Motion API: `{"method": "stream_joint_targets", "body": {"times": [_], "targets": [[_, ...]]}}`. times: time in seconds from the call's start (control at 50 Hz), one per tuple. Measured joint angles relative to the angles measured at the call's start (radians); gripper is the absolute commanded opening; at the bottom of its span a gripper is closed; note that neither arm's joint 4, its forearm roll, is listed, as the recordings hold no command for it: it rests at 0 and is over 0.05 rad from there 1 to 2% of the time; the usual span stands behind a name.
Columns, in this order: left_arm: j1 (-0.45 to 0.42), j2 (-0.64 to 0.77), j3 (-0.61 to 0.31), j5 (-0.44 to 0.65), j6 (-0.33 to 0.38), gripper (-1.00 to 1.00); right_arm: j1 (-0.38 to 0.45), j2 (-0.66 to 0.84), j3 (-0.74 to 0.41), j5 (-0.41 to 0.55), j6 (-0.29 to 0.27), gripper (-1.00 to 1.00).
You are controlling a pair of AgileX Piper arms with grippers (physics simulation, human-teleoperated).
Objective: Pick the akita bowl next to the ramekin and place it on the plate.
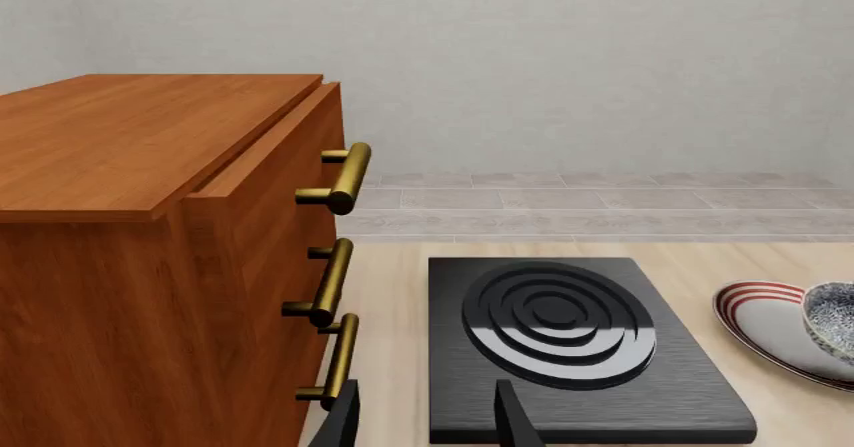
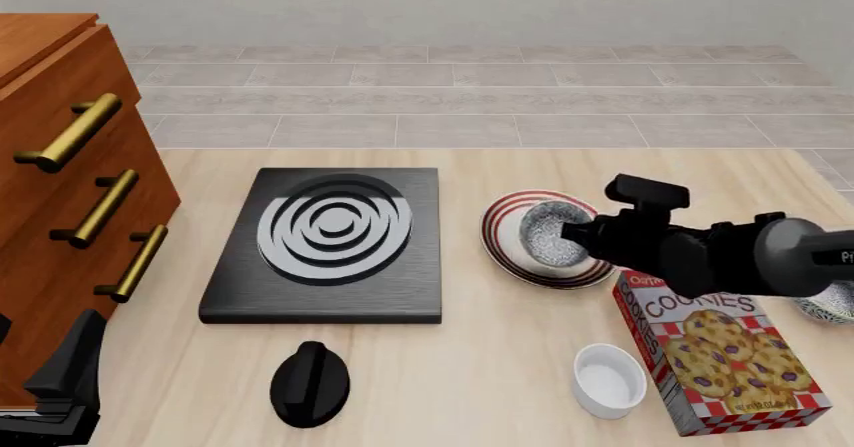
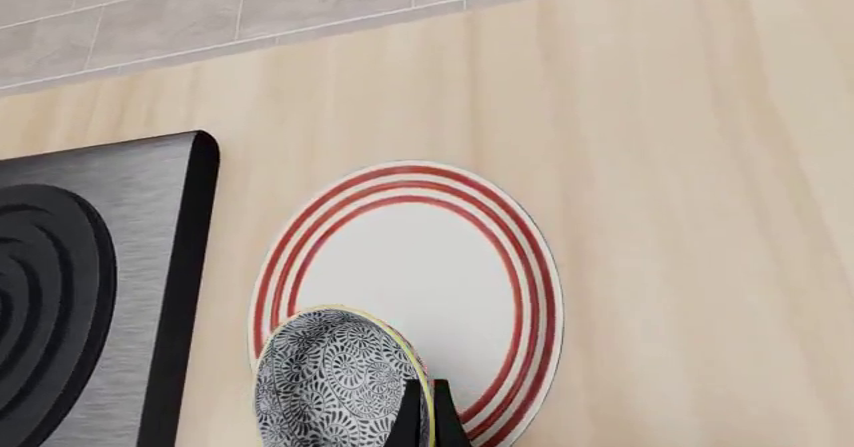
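Note:
The akita bowl is tilted over the plate, which is white with red rings. My right gripper is shut on the bowl's rim. In the right wrist view the bowl shows its dark patterned outside above the plate, pinched between the fingers. I cannot tell whether the bowl touches the plate. The white ramekin stands near the front edge. My left gripper is open and empty at the front left, far from the bowl and the plate.
A black slab with white rings lies left of the plate, with a black knob in front of it. The wooden drawer cabinet stands at the left. A cookies box lies right of the ramekin. A twin bowl peeks out at the right edge.

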Motion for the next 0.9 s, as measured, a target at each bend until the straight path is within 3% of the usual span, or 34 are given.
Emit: {"method": "stream_joint_targets", "body": {"times": [0.9], "targets": [[0.000, 0.000, 0.000, 0.000, 0.000, 1.00, -0.007, 0.092, -0.053, -0.028, 0.007, -1.00]]}}
